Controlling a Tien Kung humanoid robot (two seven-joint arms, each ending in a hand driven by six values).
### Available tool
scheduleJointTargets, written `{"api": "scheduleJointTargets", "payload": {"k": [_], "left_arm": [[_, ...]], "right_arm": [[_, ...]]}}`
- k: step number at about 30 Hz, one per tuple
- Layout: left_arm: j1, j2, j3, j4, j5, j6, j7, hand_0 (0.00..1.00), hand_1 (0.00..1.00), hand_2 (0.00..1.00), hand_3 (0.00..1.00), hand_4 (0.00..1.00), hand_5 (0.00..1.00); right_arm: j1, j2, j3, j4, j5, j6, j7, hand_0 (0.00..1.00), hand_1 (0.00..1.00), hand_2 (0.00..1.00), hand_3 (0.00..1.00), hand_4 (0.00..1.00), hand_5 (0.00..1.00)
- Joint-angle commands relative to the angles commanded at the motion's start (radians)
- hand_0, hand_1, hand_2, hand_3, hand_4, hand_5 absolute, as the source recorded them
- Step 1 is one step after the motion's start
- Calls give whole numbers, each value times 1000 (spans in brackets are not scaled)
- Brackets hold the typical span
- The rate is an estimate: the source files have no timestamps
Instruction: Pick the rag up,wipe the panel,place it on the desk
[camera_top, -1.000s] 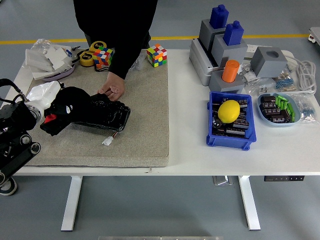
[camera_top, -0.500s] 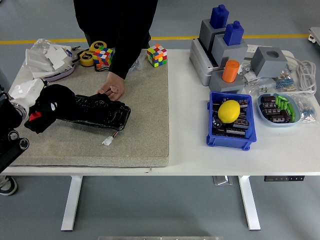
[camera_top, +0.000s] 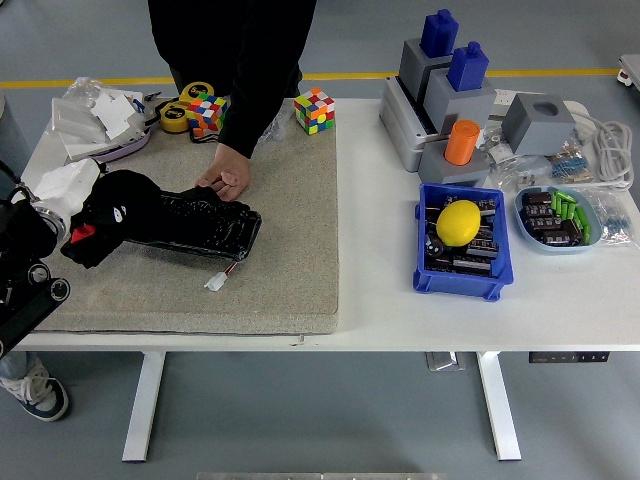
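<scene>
One blue bin (camera_top: 462, 273) holds yellow lemon (camera_top: 459, 222); left hand (camera_top: 105, 215) gripping black rag (camera_top: 62, 186) on black panel (camera_top: 205, 222).

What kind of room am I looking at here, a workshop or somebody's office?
Most likely a robotics lab or test workshop. A grey floor carries a yellow line, the white standing table holds practice props such as a Rubik's cube and a blue parts bin, and a person's hand steadies a black panel.

White table (camera_top: 380, 320) under beige mat (camera_top: 290, 250), blue bin (camera_top: 462, 272)
</scene>
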Motion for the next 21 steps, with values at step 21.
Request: {"api": "scheduleJointTargets", "payload": {"k": [21], "left_arm": [[-42, -72, 105, -107, 25, -15, 55, 265, 183, 435, 583, 565, 76]], "right_arm": [[1, -9, -10, -2, 8, 3, 7, 732, 667, 681, 617, 998, 567]]}}
